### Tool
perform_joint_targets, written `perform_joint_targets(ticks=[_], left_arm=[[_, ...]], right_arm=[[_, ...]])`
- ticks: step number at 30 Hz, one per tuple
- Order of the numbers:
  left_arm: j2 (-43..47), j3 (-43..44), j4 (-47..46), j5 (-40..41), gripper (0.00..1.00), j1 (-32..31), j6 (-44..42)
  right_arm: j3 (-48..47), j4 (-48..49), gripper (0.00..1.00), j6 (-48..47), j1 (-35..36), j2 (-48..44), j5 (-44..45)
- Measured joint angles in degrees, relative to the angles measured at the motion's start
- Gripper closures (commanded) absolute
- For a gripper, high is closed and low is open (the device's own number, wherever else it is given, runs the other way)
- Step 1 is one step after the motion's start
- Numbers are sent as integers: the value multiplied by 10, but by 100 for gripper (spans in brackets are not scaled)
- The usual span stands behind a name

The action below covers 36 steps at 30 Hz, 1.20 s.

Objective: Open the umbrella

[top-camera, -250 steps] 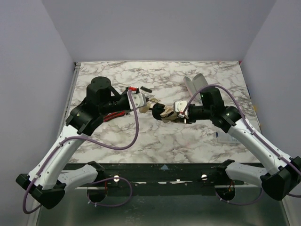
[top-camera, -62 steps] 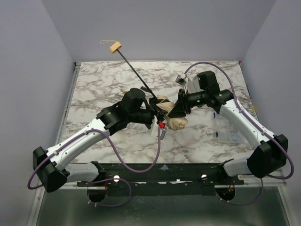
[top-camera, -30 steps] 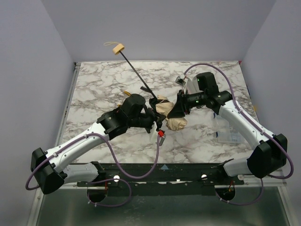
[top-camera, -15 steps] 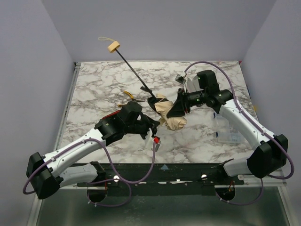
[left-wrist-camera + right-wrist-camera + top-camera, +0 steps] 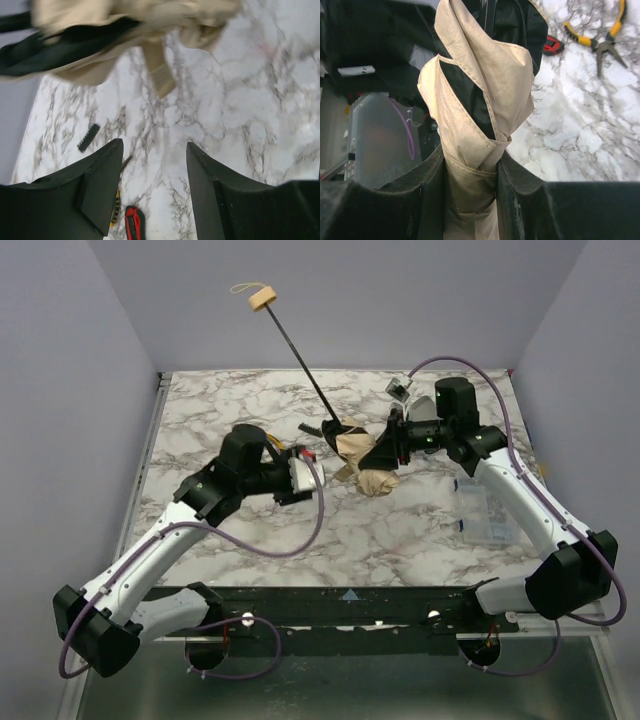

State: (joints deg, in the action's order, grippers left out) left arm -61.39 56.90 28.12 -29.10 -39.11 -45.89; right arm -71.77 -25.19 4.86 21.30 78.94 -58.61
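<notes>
The umbrella (image 5: 372, 480) is folded, a peach-beige bundle with black lining held above the marble table (image 5: 230, 400). Its slim black shaft (image 5: 300, 355) slants up and left to the beige handle knob (image 5: 263, 298). My right gripper (image 5: 386, 451) is shut on the umbrella's fabric; in the right wrist view the bunched cloth (image 5: 485, 75) fills the gap between the fingers (image 5: 517, 200). My left gripper (image 5: 300, 472) is to the left of the umbrella, open and holding nothing. In the left wrist view the umbrella (image 5: 100, 40) is beyond the left gripper (image 5: 154, 150).
A red-handled tool (image 5: 134, 225) and a black comb-like strip (image 5: 89, 137) lie on the marble under the left gripper. Yellow-handled pliers (image 5: 600, 35) lie beside the red tool (image 5: 552, 46). A clear plastic box (image 5: 482, 512) sits at the right.
The left gripper has opened, let go of the umbrella and drawn back to the left. The shaft has swung more upright, its knob now higher and further right.
</notes>
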Motion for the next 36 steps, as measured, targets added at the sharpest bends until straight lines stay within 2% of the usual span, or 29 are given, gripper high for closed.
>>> perform_joint_targets(ticks=[4, 6, 10, 15, 23, 29, 31, 34, 35, 36], left_arm=[[7, 66, -43, -40, 43, 110, 217], [6, 96, -68, -49, 42, 143, 315], [-19, 164, -116, -49, 40, 163, 495], [-64, 202, -190, -59, 38, 169, 658], [-120, 192, -306, -77, 37, 175, 850], [-159, 196, -364, -79, 43, 178, 925], [-174, 201, -379, -80, 50, 178, 940], [-189, 206, -392, -81, 83, 178, 956], [-192, 207, -397, -83, 100, 178, 961], [-195, 209, -400, -86, 100, 178, 965]], right_arm=[[0, 46, 100, 28, -3, -12, 22], [0, 76, 100, 45, -3, -19, 27], [0, 125, 100, 73, -3, -25, 31], [0, 146, 100, 92, -3, -25, 30], [0, 148, 100, 90, -3, -25, 18], [-2, 130, 100, 66, 1, -25, 12], [-2, 120, 100, 57, 4, -25, 11], [-2, 117, 100, 50, 9, -25, 11], [-2, 117, 100, 47, 10, -25, 11], [-2, 116, 100, 44, 12, -25, 11]])
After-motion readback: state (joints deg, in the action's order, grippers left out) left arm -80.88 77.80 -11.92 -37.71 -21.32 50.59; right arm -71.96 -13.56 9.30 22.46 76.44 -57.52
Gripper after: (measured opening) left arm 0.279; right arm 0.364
